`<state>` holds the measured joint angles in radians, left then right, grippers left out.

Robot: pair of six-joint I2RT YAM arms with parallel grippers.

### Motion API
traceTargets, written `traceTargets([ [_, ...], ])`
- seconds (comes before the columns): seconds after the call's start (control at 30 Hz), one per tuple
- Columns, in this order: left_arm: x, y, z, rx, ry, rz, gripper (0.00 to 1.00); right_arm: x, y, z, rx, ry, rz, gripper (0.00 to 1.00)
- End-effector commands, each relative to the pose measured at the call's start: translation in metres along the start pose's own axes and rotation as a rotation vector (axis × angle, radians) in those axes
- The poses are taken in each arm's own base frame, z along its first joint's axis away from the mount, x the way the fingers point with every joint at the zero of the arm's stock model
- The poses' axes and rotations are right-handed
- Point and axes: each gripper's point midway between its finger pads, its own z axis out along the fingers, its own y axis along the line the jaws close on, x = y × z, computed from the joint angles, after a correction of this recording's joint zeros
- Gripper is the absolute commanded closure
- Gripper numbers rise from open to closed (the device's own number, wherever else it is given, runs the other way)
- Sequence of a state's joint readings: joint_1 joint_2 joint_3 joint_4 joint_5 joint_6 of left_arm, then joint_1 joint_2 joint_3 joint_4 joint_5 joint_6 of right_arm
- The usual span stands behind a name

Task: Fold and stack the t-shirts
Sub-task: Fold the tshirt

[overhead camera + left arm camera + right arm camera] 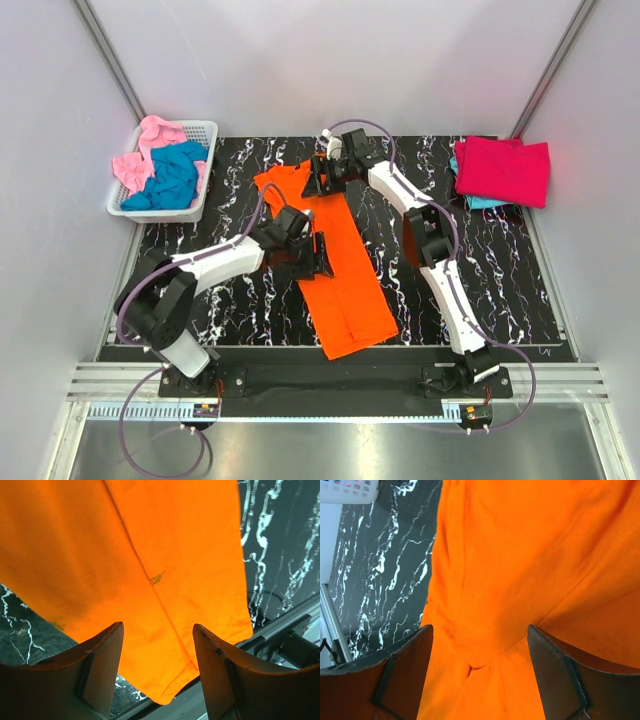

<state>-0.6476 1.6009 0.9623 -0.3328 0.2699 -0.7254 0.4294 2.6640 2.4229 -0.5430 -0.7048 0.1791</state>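
An orange t-shirt (345, 275) lies on the black marbled table as a long strip, running from the back centre towards the front edge. My left gripper (314, 254) hovers at the strip's left edge around mid-length, open; in the left wrist view its gripper (157, 627) has orange cloth (150, 555) with a seam line and the cloth's edge below the gap. My right gripper (318, 183) is over the strip's far end, also open. The right wrist view has that gripper (480, 629) above creased orange cloth (520, 555). A folded crimson-pink t-shirt (505, 170) rests on a teal one (481, 203) at the back right.
A white lattice basket (200, 132) at the back left holds a light pink shirt (140, 160) and a teal blue shirt (175, 180). The table's metal front rail (330, 385) runs just past the orange shirt's near hem. Grey walls enclose the sides and the back.
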Motion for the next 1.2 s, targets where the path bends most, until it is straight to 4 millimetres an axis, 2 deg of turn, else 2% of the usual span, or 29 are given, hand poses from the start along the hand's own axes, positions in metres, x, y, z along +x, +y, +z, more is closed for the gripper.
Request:
traceTargets([
  [0.0, -0.007, -0.01, 0.01, 0.031, -0.018, 0.004, 0.38, -0.01, 0.003, 0.002, -0.04, -0.023, -0.022, 0.17],
  [0.17, 0.005, 0.004, 0.026, -0.06, 0.02, 0.011, 0.39, 0.006, -0.019, 0.011, -0.01, 0.002, 0.022, 0.18],
  [0.27, 0.008, 0.019, 0.031, -0.175, 0.015, 0.047, 0.39, 0.01, -0.029, 0.012, 0.001, 0.004, 0.047, 0.18],
  [0.3, 0.01, 0.03, 0.034, -0.244, 0.022, 0.051, 0.39, 0.011, -0.031, 0.013, 0.004, 0.005, 0.053, 0.18],
  [0.47, 0.019, 0.052, 0.04, -0.411, 0.054, 0.11, 0.39, 0.011, -0.046, 0.013, 0.022, -0.002, 0.079, 0.18],
  [0.6, 0.021, 0.076, 0.03, -0.536, 0.044, 0.12, 0.39, 0.006, -0.068, 0.002, 0.046, -0.027, 0.131, 0.18],
  [0.83, 0.023, 0.098, 0.013, -0.66, 0.033, 0.119, 0.37, -0.008, -0.092, -0.016, 0.086, -0.08, 0.228, 0.18],
  [1.07, 0.015, 0.112, -0.003, -0.744, 0.0, 0.09, 0.36, -0.012, -0.106, -0.021, 0.142, -0.112, 0.3, 0.2],
  [1.17, 0.01, 0.113, -0.007, -0.751, -0.03, 0.075, 0.36, -0.016, -0.104, -0.019, 0.118, -0.126, 0.315, 0.2],
])
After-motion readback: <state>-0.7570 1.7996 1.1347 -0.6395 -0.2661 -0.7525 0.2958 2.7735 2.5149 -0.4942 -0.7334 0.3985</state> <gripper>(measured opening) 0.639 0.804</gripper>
